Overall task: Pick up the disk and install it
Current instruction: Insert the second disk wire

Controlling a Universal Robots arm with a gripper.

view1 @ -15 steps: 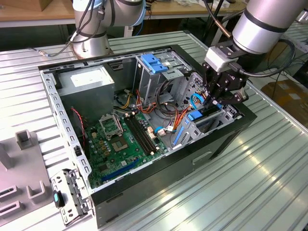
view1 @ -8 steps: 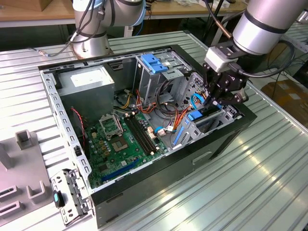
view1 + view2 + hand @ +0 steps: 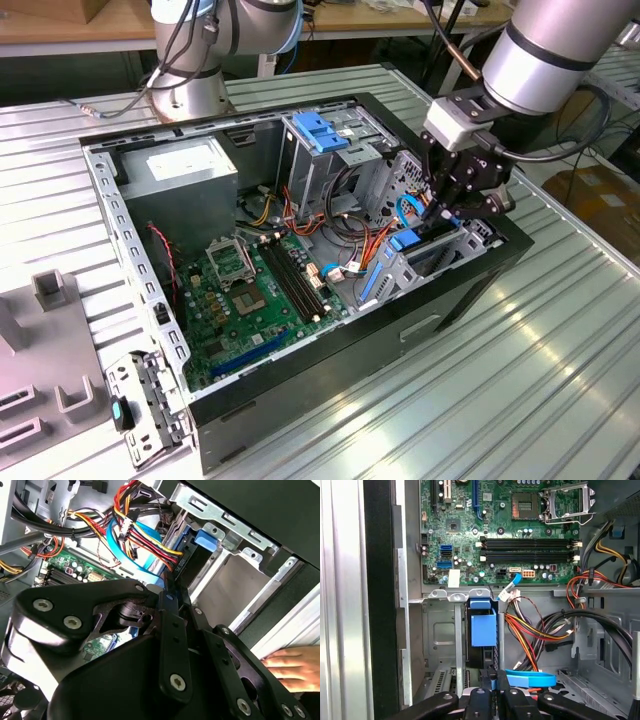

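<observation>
A: So where's the disk [image 3: 481,652] right now?

B: Standing on edge in a slot of the metal drive cage [image 3: 452,262] at the front end of the open computer case [image 3: 150,290]. In the first wrist view you see its dark edge going down into the cage with the blue plastic rail tab [image 3: 483,626] on its end. In the second wrist view it's the dark slab [image 3: 192,567] next to another blue tab.

A: And the tool?

B: The tool [image 3: 437,222] is right over that slot in the exterior view, low down by the cage. Its black fingers [image 3: 492,700] are drawn close together with a thin blue-edged piece between them, in line with the disk. Can't tell for sure whether they're really pinching the disk or just sitting on it.

A: What's around it?

B: A flat light-blue cable [image 3: 530,678] curls just beside the tool, and bundles of red, yellow and orange wires [image 3: 142,532] hang near the cage. The green motherboard [image 3: 250,290] lies on the case floor, the grey power supply box [image 3: 190,172] sits in the far corner, and a blue bracket [image 3: 322,130] tops the other drive bay. The case rests on a ribbed metal tabletop [image 3: 520,380]. A person's hand [image 3: 295,666] lies flat on the tabletop outside the case.
</observation>
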